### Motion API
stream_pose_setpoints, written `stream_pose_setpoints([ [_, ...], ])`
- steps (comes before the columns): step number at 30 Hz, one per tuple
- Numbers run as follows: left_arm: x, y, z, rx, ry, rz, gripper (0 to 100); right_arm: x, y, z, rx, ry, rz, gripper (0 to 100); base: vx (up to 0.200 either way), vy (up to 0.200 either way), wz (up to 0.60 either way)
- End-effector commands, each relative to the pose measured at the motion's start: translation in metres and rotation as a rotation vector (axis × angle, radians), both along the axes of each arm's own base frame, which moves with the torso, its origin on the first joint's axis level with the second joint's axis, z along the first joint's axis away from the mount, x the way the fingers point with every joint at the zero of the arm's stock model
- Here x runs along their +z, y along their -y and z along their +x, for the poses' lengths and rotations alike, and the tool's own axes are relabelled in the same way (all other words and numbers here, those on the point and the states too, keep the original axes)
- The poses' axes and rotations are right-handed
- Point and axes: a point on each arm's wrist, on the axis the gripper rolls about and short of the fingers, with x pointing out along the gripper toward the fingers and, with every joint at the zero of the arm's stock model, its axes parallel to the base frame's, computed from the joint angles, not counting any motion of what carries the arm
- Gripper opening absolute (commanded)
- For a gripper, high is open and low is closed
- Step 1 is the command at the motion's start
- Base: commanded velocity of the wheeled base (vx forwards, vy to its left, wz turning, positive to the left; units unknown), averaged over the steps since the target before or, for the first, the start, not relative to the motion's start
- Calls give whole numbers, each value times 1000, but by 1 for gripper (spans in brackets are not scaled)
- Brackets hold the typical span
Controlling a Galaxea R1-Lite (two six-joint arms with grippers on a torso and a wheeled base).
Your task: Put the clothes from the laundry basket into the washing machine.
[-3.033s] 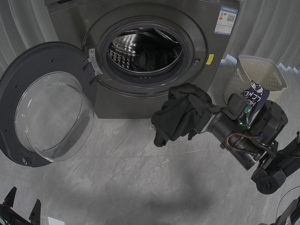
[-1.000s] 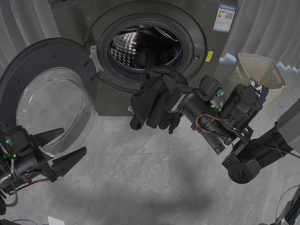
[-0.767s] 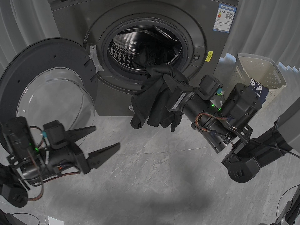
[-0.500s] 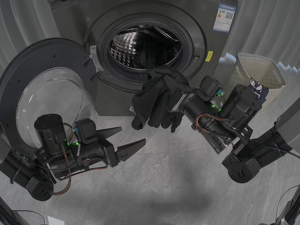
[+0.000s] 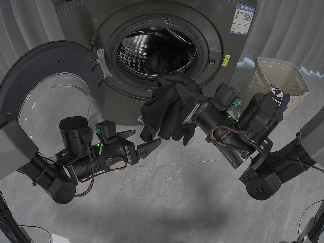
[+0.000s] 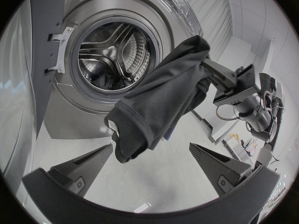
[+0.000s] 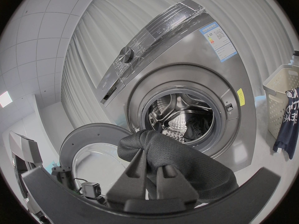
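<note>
Head view: the right gripper (image 5: 179,89) clamps the black garment (image 5: 165,108) in front of the washing machine (image 5: 216,51) opening's lower rim. Left wrist view: the left gripper (image 6: 150,147) (spread wide, holding nothing) sits under the hanging hem. Right wrist view: fingers (image 7: 174,179) pinch the cloth.

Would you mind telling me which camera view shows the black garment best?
The left wrist view: the garment hangs there in full, from the right gripper down to its hem. The head view shows it from above, bunched up. The right wrist view catches its bunched top over the fingers.
</note>
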Motion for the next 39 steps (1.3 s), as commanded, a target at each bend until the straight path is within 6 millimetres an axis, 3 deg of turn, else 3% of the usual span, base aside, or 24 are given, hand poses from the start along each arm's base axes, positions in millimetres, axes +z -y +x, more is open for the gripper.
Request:
stream_pose_setpoints([
  [1,-6,1,15,21,-4,3,100,1,0,-2,3,2,2,0,0,0,0],
  [14,-14,14,55,82,36,-12,100,-2,-1,-4,12,-4,-5,0,0,0,0],
  [15,-14,13,58,90,39,-11,0,-2,-1,-5,14,-4,-5,0,0,0,0],
  [23,-8,15,61,88,66,-28,0,-2,-1,-5,16,-4,-4,0,0,0,0],
  [28,-3,16,52,67,97,-45,0,-6,0,-4,14,-7,-8,0,0,0,0],
  [33,9,13,26,38,125,-62,0,-11,2,-4,12,-17,-21,0,0,0,0],
  [34,15,13,16,23,136,-74,0,-13,3,-3,14,-21,-26,100,0,0,0],
  [39,37,9,-13,-8,197,-119,0,-22,6,-5,20,-45,-55,100,0,0,0],
])
